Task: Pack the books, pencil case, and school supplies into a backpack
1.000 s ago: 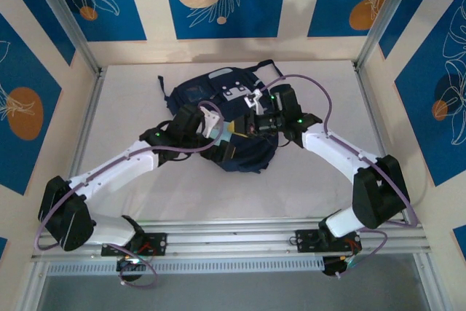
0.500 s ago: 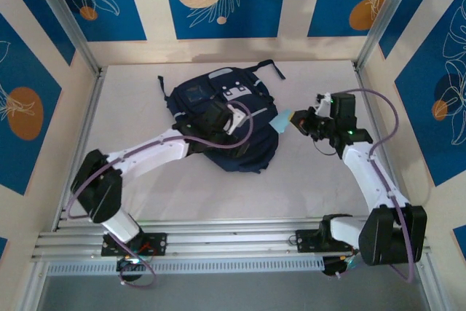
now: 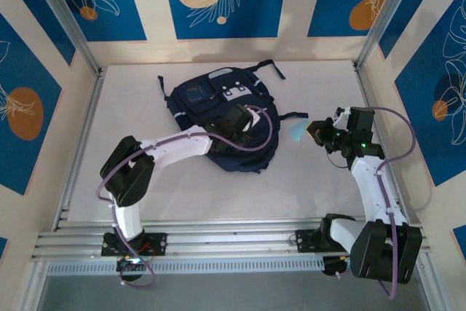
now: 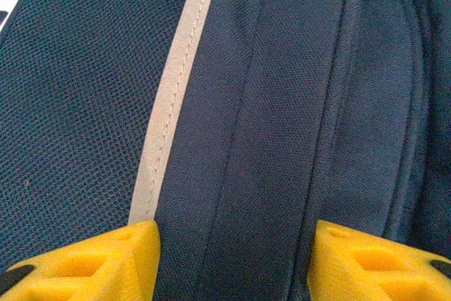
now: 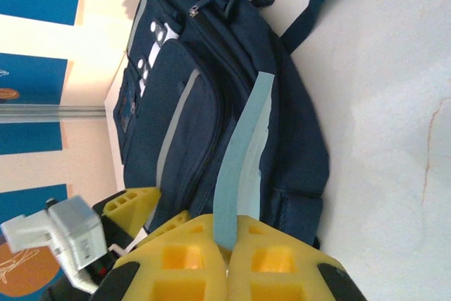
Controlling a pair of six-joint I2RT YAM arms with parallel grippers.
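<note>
While the left end effector [image 4: 232, 244] has its fingers apart, close over the backpack [image 4: 296, 103] beside its pale stripe [image 4: 169, 103], the right end effector [image 5: 227, 234] is clamped on the light blue pad [image 5: 243, 153]. The pad sticks out edge-on over the desk [image 5: 380, 103], and the backpack lies just beyond it.

R gripper [image 3: 318, 131] took blue pad [image 3: 298, 131] off backpack [image 3: 196, 96]; L gripper [image 4: 234, 237] narrowed.

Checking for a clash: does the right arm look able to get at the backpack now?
Probably yes: bare table lies between the right pincer, shut on the light blue pad, and the backpack, though the left pincer is over it.
</note>
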